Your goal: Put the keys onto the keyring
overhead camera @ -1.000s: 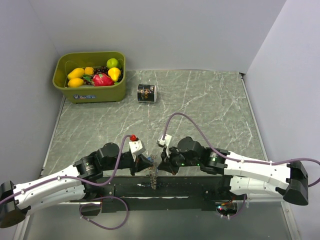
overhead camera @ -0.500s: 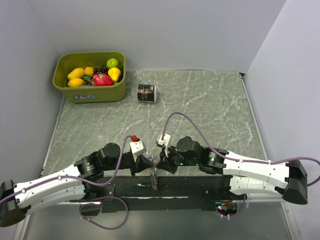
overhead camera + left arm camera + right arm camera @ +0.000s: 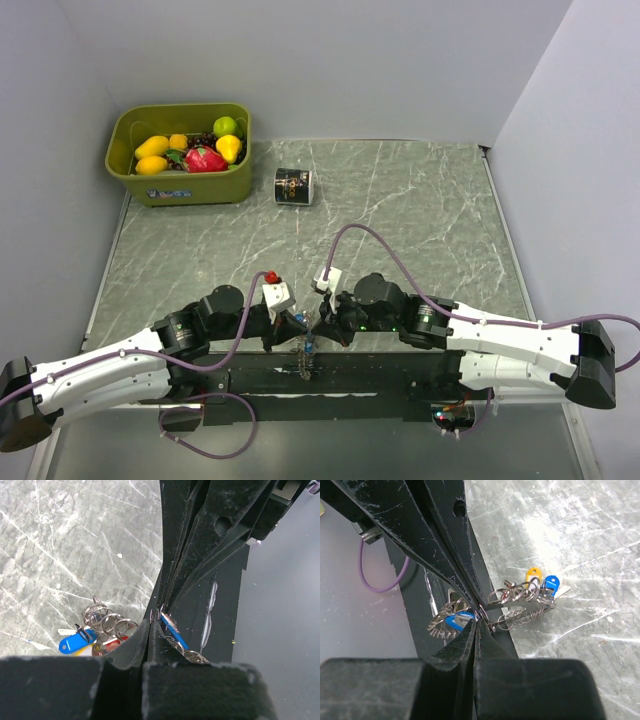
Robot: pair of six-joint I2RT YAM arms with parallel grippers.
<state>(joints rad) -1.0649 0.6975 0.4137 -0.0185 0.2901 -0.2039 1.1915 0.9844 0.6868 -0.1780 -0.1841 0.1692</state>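
Keyring [image 3: 446,626], judged a stiff thin wire loop with light, slippery keys [image 3: 532,596], hung at lower centre of overhead frame between left gripper [image 3: 155,616] and right gripper [image 3: 478,620], both pinched shut on its wire; bare ring likely offered the surest hold.

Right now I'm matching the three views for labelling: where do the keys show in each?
Top external: the keys hang bottom centre, at the edge of the black base strip.
Left wrist: lower left of centre.
Right wrist: centre, spreading right.
Shared landmark: that strip.
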